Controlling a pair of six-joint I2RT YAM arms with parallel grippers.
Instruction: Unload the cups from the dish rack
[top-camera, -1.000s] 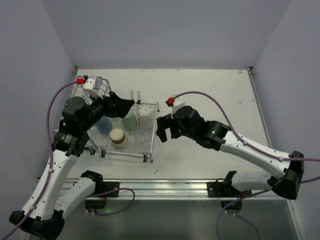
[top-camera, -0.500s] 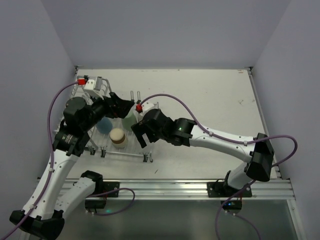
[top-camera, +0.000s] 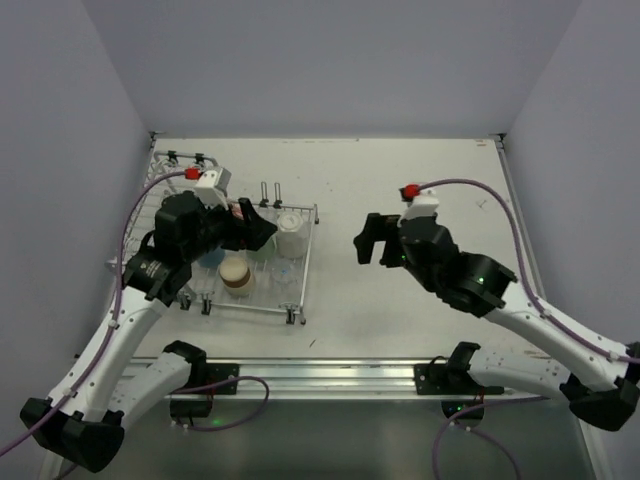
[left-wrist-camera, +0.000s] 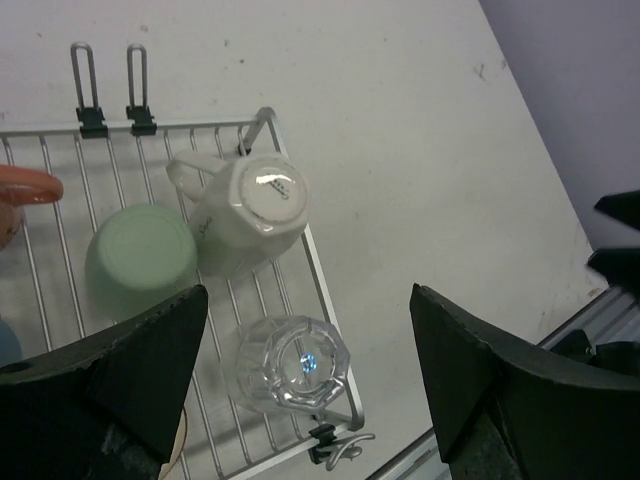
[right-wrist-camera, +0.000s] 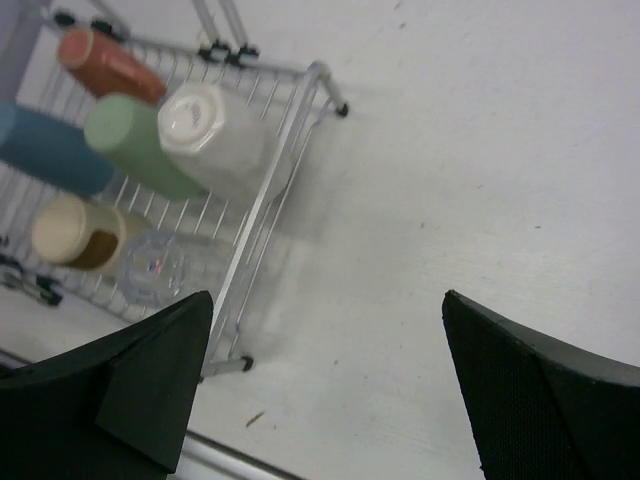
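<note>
The left end effector (left-wrist-camera: 305, 330) is hovering over the right end of the dish rack (left-wrist-camera: 150, 125), its fingers (left-wrist-camera: 150, 370) spread wide and gripping nothing. Directly below the gap between them, a clear cup (left-wrist-camera: 292, 362) is standing upside down at the rack's near right corner. Behind it, a white cup (left-wrist-camera: 255, 215) is leaning bottom-up against the rack's right rim, with a pale green cup (left-wrist-camera: 140, 260) just to its left. A blue cup (right-wrist-camera: 50, 150), a reddish-brown cup (right-wrist-camera: 110, 65) and a brown cup with a cream rim (right-wrist-camera: 75, 235) are sitting further into the rack. The right end effector (top-camera: 365, 240) is hanging over bare table (top-camera: 420, 180), well to the right of the rack, spread fully apart and empty.
</note>
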